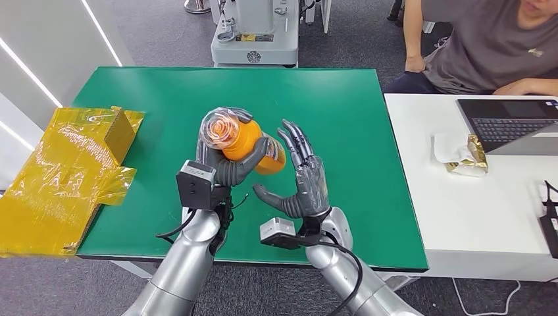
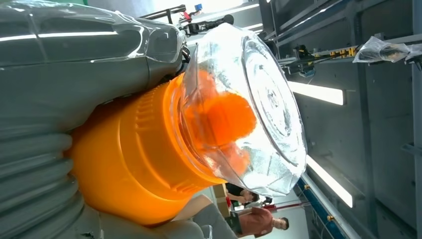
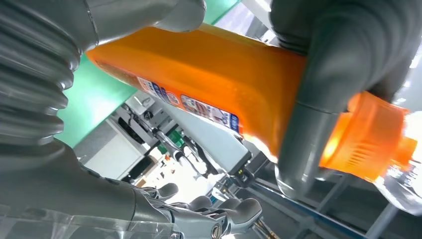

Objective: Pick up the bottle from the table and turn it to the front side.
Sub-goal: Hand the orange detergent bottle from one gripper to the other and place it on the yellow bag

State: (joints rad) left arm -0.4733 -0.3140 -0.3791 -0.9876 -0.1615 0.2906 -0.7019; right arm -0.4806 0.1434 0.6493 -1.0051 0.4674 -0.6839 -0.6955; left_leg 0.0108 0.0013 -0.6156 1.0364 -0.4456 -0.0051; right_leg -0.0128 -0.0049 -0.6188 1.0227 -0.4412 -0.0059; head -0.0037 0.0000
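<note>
An orange bottle (image 1: 253, 146) with a clear domed cap (image 1: 220, 128) is held in the air over the green table (image 1: 342, 99). My left hand (image 1: 224, 164) grips its body, with the cap end tilted toward me. The left wrist view shows the bottle (image 2: 144, 159) and cap (image 2: 249, 99) close up. My right hand (image 1: 303, 178) stands just right of the bottle's base, fingers spread and holding nothing; whether it touches the bottle I cannot tell. The right wrist view shows the bottle's printed label (image 3: 199, 107) facing that camera and the left hand's fingers (image 3: 323, 59) wrapped around the bottle.
A crinkled yellow bag over a box (image 1: 66, 171) lies at the table's left edge. To the right, a white table (image 1: 474, 217) carries a laptop (image 1: 513, 122) and a foil-wrapped item (image 1: 468, 158); a person (image 1: 487, 46) sits behind it. A grey machine (image 1: 256, 33) stands beyond.
</note>
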